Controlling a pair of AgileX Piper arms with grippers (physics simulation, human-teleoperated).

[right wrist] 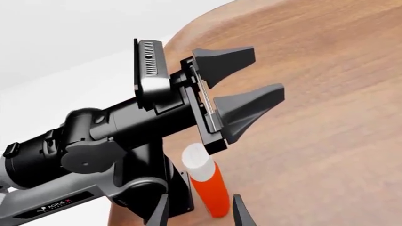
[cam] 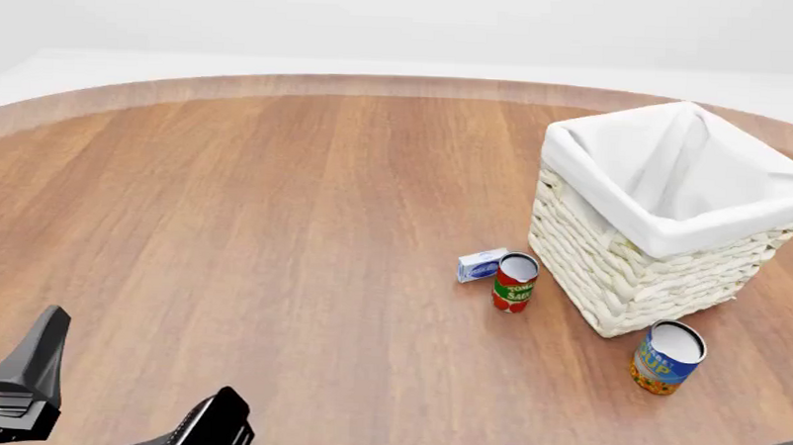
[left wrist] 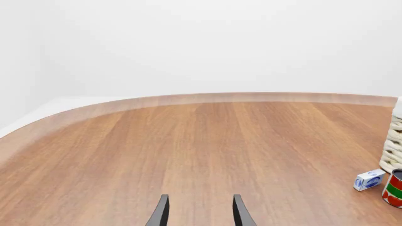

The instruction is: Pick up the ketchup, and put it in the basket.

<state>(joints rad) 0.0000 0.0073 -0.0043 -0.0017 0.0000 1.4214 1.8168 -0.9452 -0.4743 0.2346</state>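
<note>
While arm-hidden, ketchup shows partly.

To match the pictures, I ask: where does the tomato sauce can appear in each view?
Left wrist view: tomato sauce can, cut off by the picture's edge.
Front view: right of centre, beside the basket.
Right wrist view: not in it.
Shared landmark: the blue and white box next to it.
</note>
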